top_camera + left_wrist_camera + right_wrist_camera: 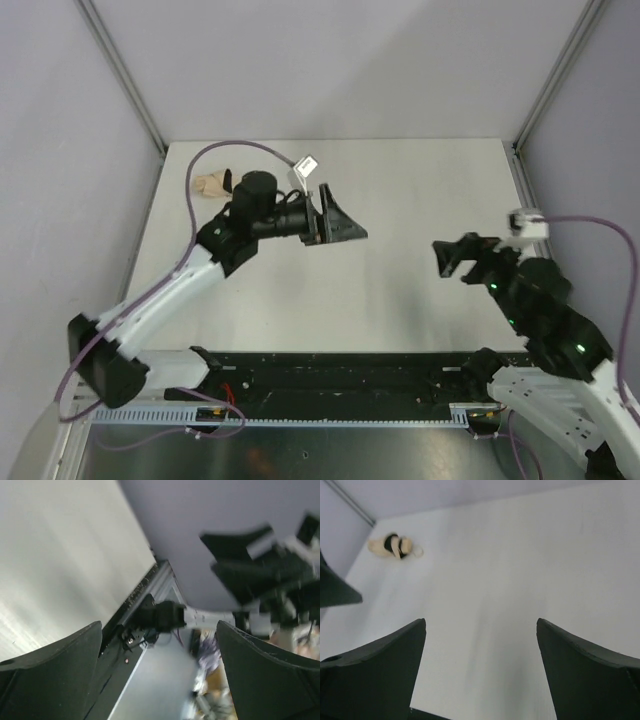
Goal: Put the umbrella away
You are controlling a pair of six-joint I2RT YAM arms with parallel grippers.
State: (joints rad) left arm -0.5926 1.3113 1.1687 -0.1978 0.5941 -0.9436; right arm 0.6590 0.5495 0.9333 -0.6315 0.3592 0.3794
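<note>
The umbrella (212,183) lies as a small tan bundle with a black band at the table's far left corner. It also shows in the right wrist view, umbrella (395,546), far off at the upper left. My left gripper (345,215) hovers above the table to the right of the bundle, pointing right, open and empty. In its own view the left gripper (159,625) frames the table's edge, the black rail and part of the blurred right arm (260,575). My right gripper (442,260) hangs at mid-right, facing left, open; nothing is between the right gripper (481,621) fingers.
The white table (400,200) is boxed in by pale walls with metal posts at the back corners (160,150). A black rail (330,375) runs along the near edge between the arm bases. A purple cable (215,150) loops over the left arm.
</note>
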